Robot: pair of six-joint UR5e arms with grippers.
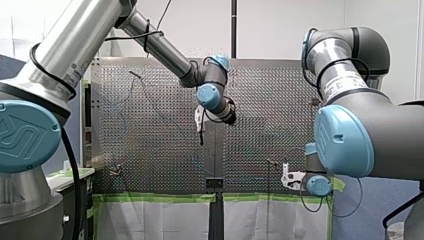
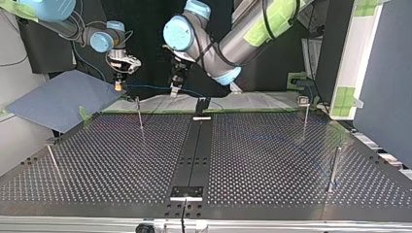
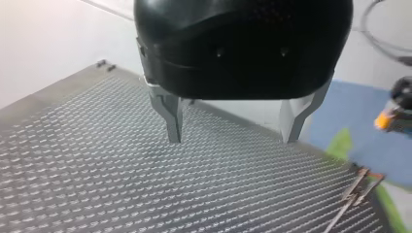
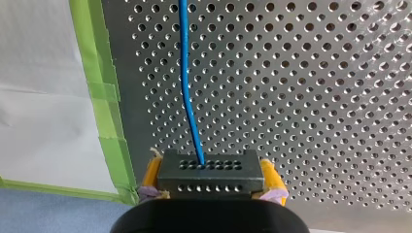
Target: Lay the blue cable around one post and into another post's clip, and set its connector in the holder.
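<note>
Cable (image 4: pixel 187 87) leaves the connector (image 4: pixel 210 175) and runs ahead over the table (image 4: pixel 316 97), near the green tape (image 4: pixel 104 92). Your right gripper (image 4: pixel 211 170) clamps the connector btwn yellow pads (image 4: pixel 151 174). Your left gripper (image 3: pixel 233 138): wide open, empty, above table.

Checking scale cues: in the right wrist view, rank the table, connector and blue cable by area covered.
1. table
2. connector, enlarged by nearness to the camera
3. blue cable

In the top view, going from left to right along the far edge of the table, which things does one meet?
my right gripper → thin post → my left gripper → black fixture → post with a clip
</note>
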